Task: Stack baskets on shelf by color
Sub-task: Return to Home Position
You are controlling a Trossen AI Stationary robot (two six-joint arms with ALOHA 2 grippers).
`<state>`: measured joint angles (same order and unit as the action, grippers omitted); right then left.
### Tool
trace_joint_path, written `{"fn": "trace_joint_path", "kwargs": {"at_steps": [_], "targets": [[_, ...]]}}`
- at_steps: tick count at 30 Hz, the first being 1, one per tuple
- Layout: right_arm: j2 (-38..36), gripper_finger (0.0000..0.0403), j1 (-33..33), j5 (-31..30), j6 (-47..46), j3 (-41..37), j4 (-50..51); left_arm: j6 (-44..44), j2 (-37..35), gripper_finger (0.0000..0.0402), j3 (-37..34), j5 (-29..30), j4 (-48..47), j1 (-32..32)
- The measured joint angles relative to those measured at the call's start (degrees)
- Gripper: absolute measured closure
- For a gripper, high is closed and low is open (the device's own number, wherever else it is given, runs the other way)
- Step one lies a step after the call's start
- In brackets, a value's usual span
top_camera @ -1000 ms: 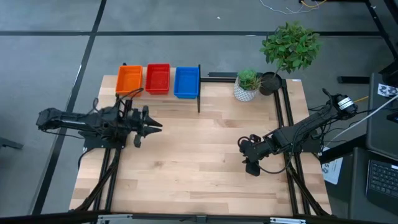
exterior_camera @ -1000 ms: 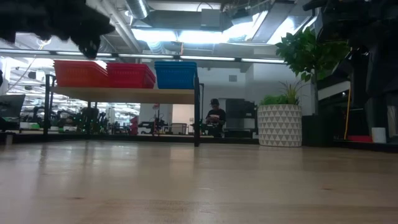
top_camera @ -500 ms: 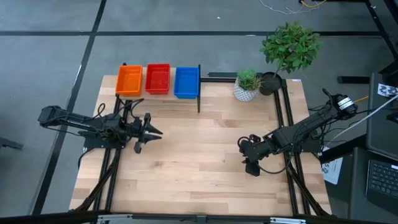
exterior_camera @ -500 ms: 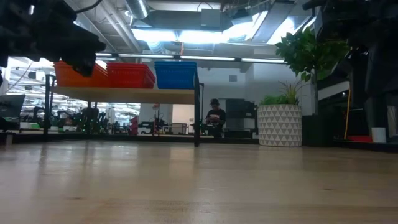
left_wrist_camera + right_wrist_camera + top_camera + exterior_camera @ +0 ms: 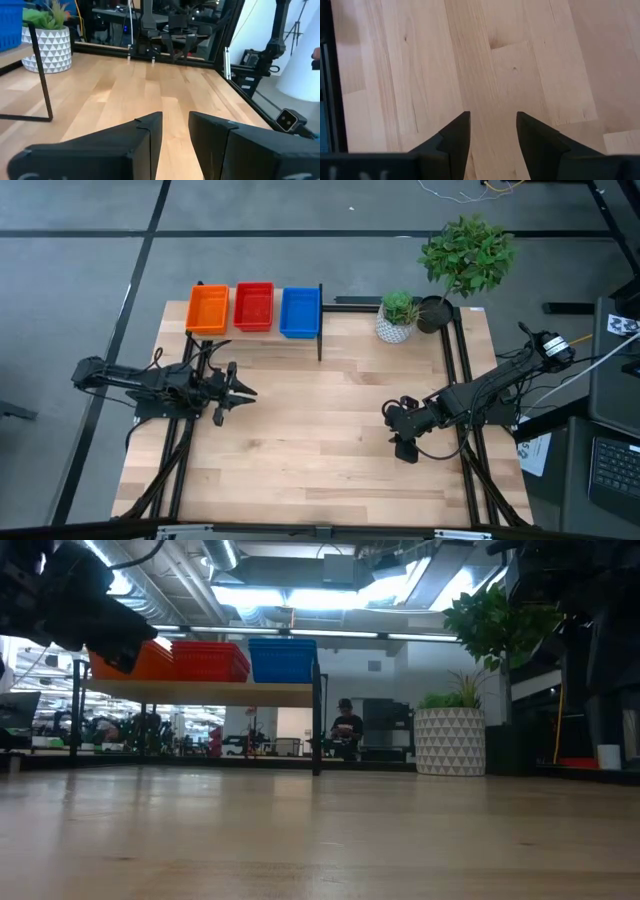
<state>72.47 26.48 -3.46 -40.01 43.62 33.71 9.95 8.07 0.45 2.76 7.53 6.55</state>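
Orange (image 5: 208, 309), red (image 5: 253, 307) and blue (image 5: 299, 312) baskets sit side by side on the shelf (image 5: 200, 692) at the table's far left; the low view shows them resting on its plank. My left gripper (image 5: 245, 392) hovers open and empty above the table's left part, nearer than the shelf and pointing level toward the right edge. My right gripper (image 5: 398, 430) hangs open and empty over the table's right part, slanting down at bare wood (image 5: 492, 60). The left wrist view shows nothing between the left gripper's fingers (image 5: 150, 130).
A white patterned pot (image 5: 397, 318) with a small plant stands at the far right, next to a taller plant in a black pot (image 5: 465, 255). Bare tabletop (image 5: 310, 420) lies between the arms. A person (image 5: 346, 730) sits in the room beyond.
My left gripper has sunk toward the table, staying level and open with nothing in it. The baskets and my right arm have kept still.
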Motion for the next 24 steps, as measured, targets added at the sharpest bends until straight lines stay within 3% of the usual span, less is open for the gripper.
{"fn": "trace_joint_path", "kwargs": {"at_steps": [8, 16, 19, 24], "targets": [[0.00, 0.0245, 0.00, -0.45, 3.41, 0.00, -0.20, -0.06, -5.53, 0.0314, 0.00, 0.47, -6.32, 0.00], [0.00, 0.0245, -0.07, -10.83, 17.34, 0.00, -0.91, -1.46, -5.48, 0.0314, 0.00, 0.70, -6.34, 0.00], [0.00, 0.0245, -0.55, -10.92, 24.16, 0.00, -1.17, -1.52, -5.46, 0.0314, 0.00, 0.71, -6.37, 0.00], [0.00, 0.0245, -1.20, -8.70, 27.44, 0.00, -1.30, -1.52, -5.46, 0.0314, 0.00, 0.72, -6.38, 0.00]]}}
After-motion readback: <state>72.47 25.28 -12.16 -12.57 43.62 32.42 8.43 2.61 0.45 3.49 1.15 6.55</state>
